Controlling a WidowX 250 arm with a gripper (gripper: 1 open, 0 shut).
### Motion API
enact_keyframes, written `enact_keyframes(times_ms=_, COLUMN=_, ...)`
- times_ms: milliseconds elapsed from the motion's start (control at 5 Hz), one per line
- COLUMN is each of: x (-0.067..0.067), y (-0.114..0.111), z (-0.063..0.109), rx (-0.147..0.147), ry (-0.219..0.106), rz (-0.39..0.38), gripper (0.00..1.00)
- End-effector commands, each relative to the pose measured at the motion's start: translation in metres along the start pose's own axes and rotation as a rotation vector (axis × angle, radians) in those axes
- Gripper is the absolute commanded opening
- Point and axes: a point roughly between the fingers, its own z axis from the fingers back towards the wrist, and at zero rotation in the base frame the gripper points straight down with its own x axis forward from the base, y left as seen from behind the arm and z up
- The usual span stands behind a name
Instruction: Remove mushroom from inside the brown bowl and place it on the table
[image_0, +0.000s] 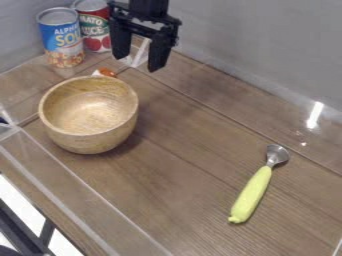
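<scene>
Two cans (59, 37), one bowl (88, 114), one spoon (255, 187)

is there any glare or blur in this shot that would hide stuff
Camera view: a bright glare spot sits on the clear edging by the table at right; the whole frame is soft and low-resolution, so the hand and can labels look fuzzy; the brown bowl has a sheen on its inside bottom.
</scene>
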Motion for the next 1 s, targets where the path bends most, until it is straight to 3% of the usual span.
enact_keyframes(times_ms=0, x=0.001, y=0.011, z=0.005, rx=0.002, ry=-0.041, rz=0.027, gripper=1.00)
enact_keyframes(times_ms=400, x=0.007, y=0.016, z=-0.004, rx=-0.004, ry=-0.058, rz=0.038, gripper=1.00)
enact_keyframes(times_ms=800, x=0.011, y=0.015, z=-0.016, rx=-0.006, ry=-0.048, rz=0.044, gripper=1.00)
